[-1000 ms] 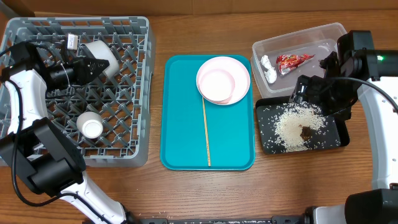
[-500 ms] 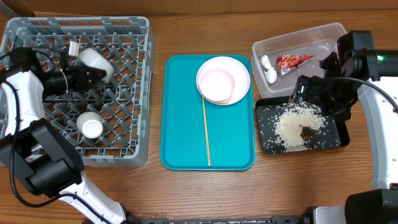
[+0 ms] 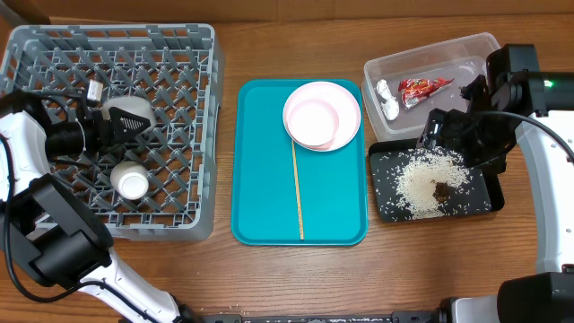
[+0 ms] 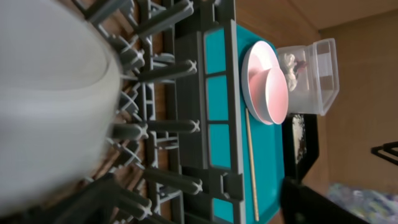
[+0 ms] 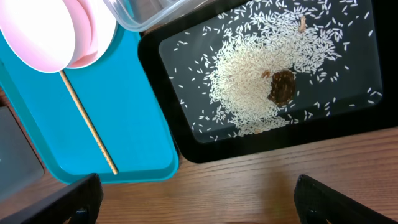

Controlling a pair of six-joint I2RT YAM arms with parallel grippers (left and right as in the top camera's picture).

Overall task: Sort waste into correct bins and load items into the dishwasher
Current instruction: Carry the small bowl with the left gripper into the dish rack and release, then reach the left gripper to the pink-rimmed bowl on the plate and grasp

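Note:
The grey cup (image 3: 126, 109) lies on its side in the dishwasher rack (image 3: 193, 135), and it fills the left of the left wrist view as a pale blur (image 4: 50, 93). My left gripper (image 3: 134, 128) is open right beside it, fingers spread. A small white cup (image 3: 132, 183) stands in the rack nearer the front. The white plate with the bowl (image 3: 321, 115) on it and the wooden stick (image 3: 297, 193) rest on the teal tray (image 3: 260, 179). My right gripper (image 5: 205, 208) hangs wide open by the black tray (image 3: 386, 202), which holds rice (image 5: 261, 81) and a brown scrap (image 5: 283, 87).
The clear tub (image 3: 466, 49) at the back right holds the red wrapper (image 3: 421, 87) and the tissue wad (image 3: 387, 100). Bare wooden table runs along the front edge. The rack's upright pegs (image 4: 161, 71) crowd round the left gripper.
My left gripper carried the grey cup leftward and toward the front of the rack, then opened; the cup now rests on the pegs. The right arm has not moved.

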